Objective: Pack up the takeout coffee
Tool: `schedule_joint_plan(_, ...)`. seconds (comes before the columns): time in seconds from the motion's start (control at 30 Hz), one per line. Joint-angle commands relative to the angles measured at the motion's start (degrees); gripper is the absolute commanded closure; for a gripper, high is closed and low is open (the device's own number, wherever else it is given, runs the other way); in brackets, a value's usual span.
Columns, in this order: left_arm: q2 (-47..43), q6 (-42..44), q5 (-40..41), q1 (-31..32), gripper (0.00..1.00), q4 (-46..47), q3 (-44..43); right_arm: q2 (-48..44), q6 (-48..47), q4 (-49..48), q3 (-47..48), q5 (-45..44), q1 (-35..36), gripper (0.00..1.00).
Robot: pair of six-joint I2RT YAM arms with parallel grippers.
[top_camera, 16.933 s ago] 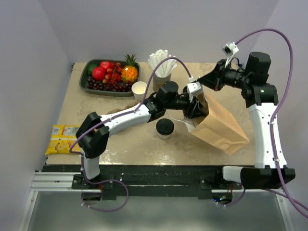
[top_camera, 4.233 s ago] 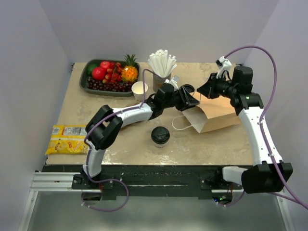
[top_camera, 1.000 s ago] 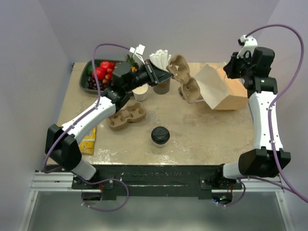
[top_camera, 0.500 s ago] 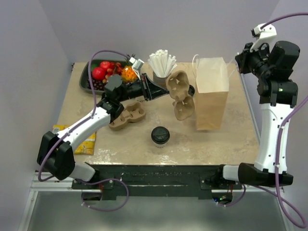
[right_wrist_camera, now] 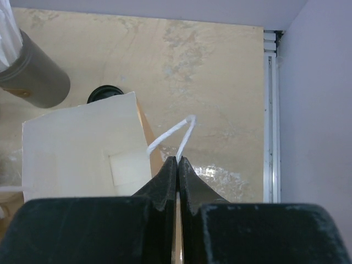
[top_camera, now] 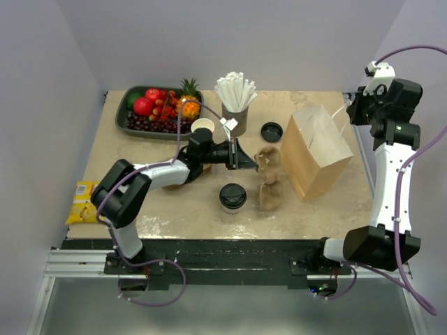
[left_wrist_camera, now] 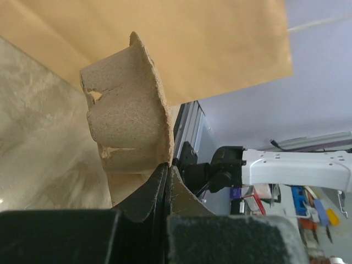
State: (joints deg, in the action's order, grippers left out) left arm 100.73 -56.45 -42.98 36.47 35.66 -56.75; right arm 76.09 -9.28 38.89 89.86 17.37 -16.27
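The takeout coffee (top_camera: 232, 196), a white cup with a black lid, stands at the table's front middle, apart from both grippers. My left gripper (top_camera: 249, 161) is shut on the edge of a brown pulp carrier (top_camera: 269, 179), which is held in the air just right of the coffee and beside the brown paper bag (top_camera: 318, 151). In the left wrist view the gripper (left_wrist_camera: 166, 166) pinches the carrier's (left_wrist_camera: 127, 118) rim, with the bag (left_wrist_camera: 198, 44) behind. My right gripper (top_camera: 349, 112) is shut on the bag's white string handle (right_wrist_camera: 177, 133), holding the bag (right_wrist_camera: 77, 151) upright and open; it also shows in the right wrist view (right_wrist_camera: 177, 159).
A loose black lid (top_camera: 271, 130) lies behind the carrier. A grey cup of white straws (top_camera: 236, 105), an open white cup (top_camera: 202, 126) and a fruit tray (top_camera: 133, 115) stand at the back left. A yellow packet (top_camera: 82, 202) hangs off the left edge.
My left gripper has come down and lowered the carrier beside the bag, still above the table. The bag has shifted right and now leans.
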Motion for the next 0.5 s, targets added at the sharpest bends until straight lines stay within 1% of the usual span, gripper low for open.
schedule_joint_plan(0.0, 5.61, -0.34, -1.58, 0.97, 1.00, 1.35, -7.22, -2.71, -0.04, -5.40, -1.88, 2.05, -0.86, 1.00)
schedule_joint_plan(0.13, 8.96, 1.60, -0.62, 1.58, 1.00, -2.78, -9.95, -1.92, 1.01, -5.85, -1.36, 3.46, -0.87, 1.00)
schedule_joint_plan(0.17, 9.83, 1.78, -0.35, 1.59, 0.91, -3.40, -9.96, -1.83, 1.02, -5.85, -1.18, 3.81, -0.95, 1.00)
schedule_joint_plan(0.2, 10.10, 2.21, 0.87, 1.59, 0.87, -3.93, -9.78, -1.48, 1.19, -5.76, -1.01, 4.08, -0.87, 1.00)
schedule_joint_plan(0.27, 10.28, 3.53, 2.19, 1.50, 0.75, -6.29, -9.43, -1.13, 1.37, -5.85, -0.39, 4.43, -0.87, 1.00)
schedule_joint_plan(0.4, 9.67, 7.04, 3.16, 1.24, 0.69, -9.28, -9.17, -0.51, 1.46, -5.59, 0.66, 5.13, -1.04, 1.00)
schedule_joint_plan(0.43, 9.40, 7.66, 3.43, 1.06, 0.67, -11.21, -9.17, -0.25, 1.46, -5.67, 0.92, 5.22, -0.95, 1.00)
schedule_joint_plan(0.47, 8.70, 8.36, 3.69, 0.97, 0.61, -12.10, -9.17, -0.16, 1.46, -5.67, 1.10, 5.31, -1.04, 1.00)
